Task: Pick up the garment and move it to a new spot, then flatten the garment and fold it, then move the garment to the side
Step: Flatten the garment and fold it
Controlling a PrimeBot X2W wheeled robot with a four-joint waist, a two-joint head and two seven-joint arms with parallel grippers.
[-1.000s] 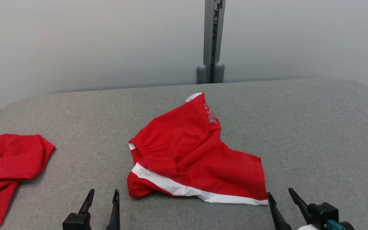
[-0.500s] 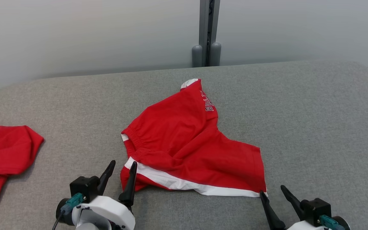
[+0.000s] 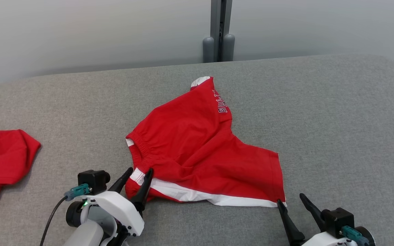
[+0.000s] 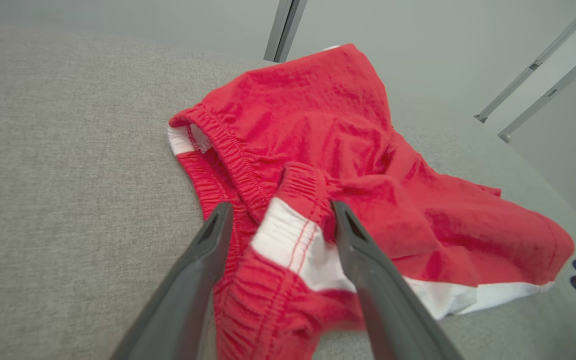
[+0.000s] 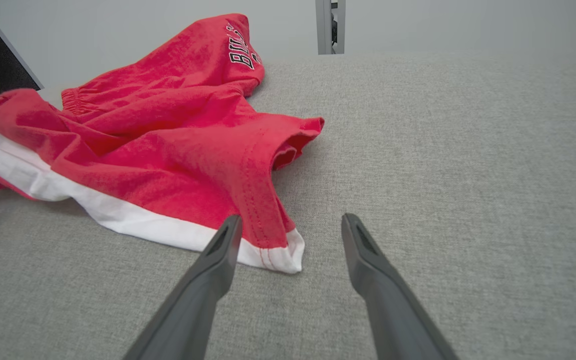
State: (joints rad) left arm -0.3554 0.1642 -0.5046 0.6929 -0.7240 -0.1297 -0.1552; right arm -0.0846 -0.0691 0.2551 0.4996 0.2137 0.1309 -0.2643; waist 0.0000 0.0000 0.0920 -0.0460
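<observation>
Both stand wide: the left gripper (image 3: 140, 169) straddles the waistband corner of the red shorts (image 3: 197, 147) mid-table (image 3: 337, 119), and the right gripper (image 3: 290, 198) frames the hem corner (seemingly not touching). Pinch deep through both layers and lift evenly.

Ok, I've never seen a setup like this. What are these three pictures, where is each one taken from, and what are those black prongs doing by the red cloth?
This is a two-armed robot at a grey padded table. The wide picture comes from a camera on its head, looking down. The other two come from cameras on its wrists, each looking along that arm's own two dark fingers. Each pair of fingers is an end effector, the part that grasps.

Red shorts with a white side stripe lie crumpled mid-table. Another red garment lies at the far left.

The left end effector is open, with its fingers on either side of the waistband corner. The right end effector is open too, at the shorts' hem corner. Nothing is held yet.
</observation>
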